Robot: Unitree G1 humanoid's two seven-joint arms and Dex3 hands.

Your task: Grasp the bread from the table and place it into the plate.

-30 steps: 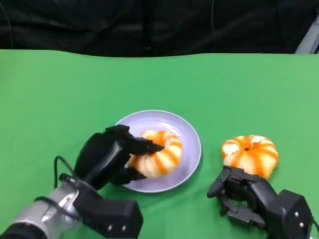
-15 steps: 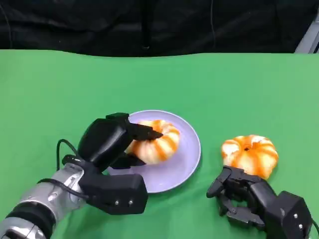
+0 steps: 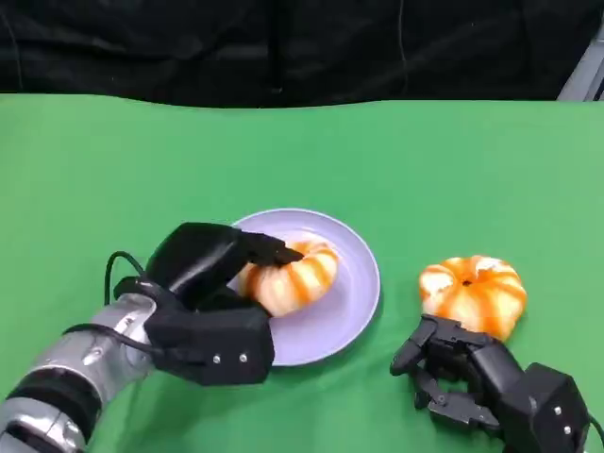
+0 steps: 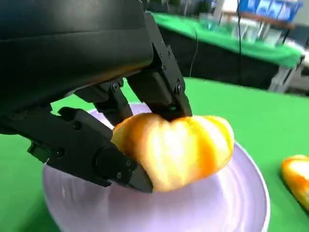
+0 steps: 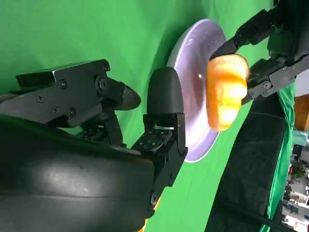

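Table: a green table (image 3: 453, 160) is stretching back to a straight far edge against a black backdrop; open green is lying wide toward the far edge and both far corners.
Plate: a pale lilac plate (image 3: 354, 283) is sitting near the middle of the table, toward the near edge — its right edge is lying bare.
Left hand: the left hand (image 3: 203, 274) is reaching in over the plate's left rim, its fingers (image 4: 159, 79) clamping the bread (image 3: 288, 274) from above and below.
Bread: the orange-and-cream striped loaf is being held over the plate's middle. The left wrist view is showing its underside close to the plate surface, though whether it is touching cannot be told.
Second bread: a round orange-striped bun (image 3: 474, 291) is lying on the table right of the plate, well clear of the rim.
Right hand: the right hand (image 3: 462, 373) is hovering near the table's near edge, just in front of the bun — its fingers (image 5: 164, 96) are staying curled and holding nothing.
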